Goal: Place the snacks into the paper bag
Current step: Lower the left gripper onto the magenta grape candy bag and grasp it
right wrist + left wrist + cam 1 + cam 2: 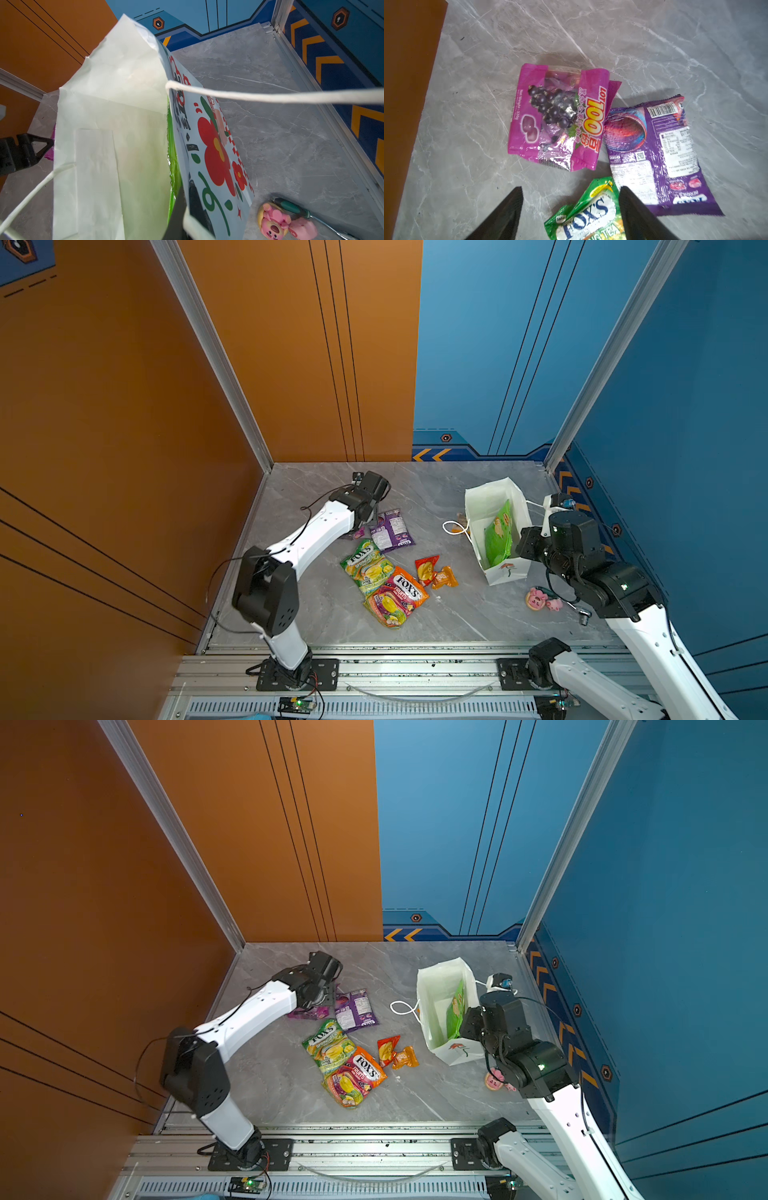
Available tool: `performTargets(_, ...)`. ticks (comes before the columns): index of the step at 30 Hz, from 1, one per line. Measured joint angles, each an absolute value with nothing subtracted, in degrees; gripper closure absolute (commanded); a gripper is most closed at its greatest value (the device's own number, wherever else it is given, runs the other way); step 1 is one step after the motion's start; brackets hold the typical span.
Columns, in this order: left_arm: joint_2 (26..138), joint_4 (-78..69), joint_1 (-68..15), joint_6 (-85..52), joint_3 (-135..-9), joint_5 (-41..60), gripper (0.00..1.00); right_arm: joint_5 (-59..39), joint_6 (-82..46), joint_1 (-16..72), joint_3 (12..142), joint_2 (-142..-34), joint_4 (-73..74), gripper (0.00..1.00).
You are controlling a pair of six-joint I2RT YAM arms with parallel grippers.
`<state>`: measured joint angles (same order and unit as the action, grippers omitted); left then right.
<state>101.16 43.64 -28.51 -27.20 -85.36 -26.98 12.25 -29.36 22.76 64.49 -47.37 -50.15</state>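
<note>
Two grippers, two states. The left gripper hangs above the table with its jaws spread and nothing between them. Under it lie the grape bag and the purple bag, edge to edge, the purple one back side up. The top of the green FOX'S bag shows between the two fingers, flat on the table. In both top views its other end overlaps the orange FOX'S bag. Just beside that pair lie the red packet and the orange packet, touching each other.

The right gripper is closed on the paper bag, pinching the side wall near the rim with one finger inside. The paper bag stands open on the right of the table, with a small loose snack right beside it. The green bag stands inside it against the pinched wall. One cord handle droops out on the far side from the gripper. Pink toys lie near the paper bag's base.
</note>
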Motion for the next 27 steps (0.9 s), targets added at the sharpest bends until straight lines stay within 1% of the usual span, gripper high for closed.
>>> performTargets(6, 114.74, 47.22, -29.08, -24.69, -96.9, -31.05, 0.25, 11.62, -29.36, 22.06, 62.87, -46.78, -50.13, 1.0)
performTargets(12, 124.9, 52.66, -30.04, -22.83, -107.31, -35.92, 0.35, 10.63, -29.36, 21.65, 61.52, -46.33, -49.82, 1.0)
performTargets(17, 129.95, 56.25, -30.09, -21.76, -111.22, -38.65, 0.43, 10.28, -29.36, 21.19, 60.84, -46.26, -48.93, 1.0)
performTargets(19, 131.28, 57.21, -30.09, -21.52, -111.85, -39.97, 0.51, 10.09, -29.36, 21.02, 60.73, -46.26, -48.82, 1.0)
performTargets(22, 133.12, 58.83, -30.06, -20.84, -112.64, -41.8, 0.63, 9.58, -29.36, 20.93, 60.53, -46.28, -48.64, 1.0)
performTargets(24, 134.5, 59.81, -30.06, -20.47, -113.47, -42.94, 0.73, 9.1, -29.36, 20.86, 60.47, -46.37, -48.36, 1.0)
performTargets(27, 135.59, 60.55, -30.04, -20.53, -114.04, -43.99, 0.85, 8.95, -29.36, 20.75, 60.38, -46.61, -48.03, 1.0)
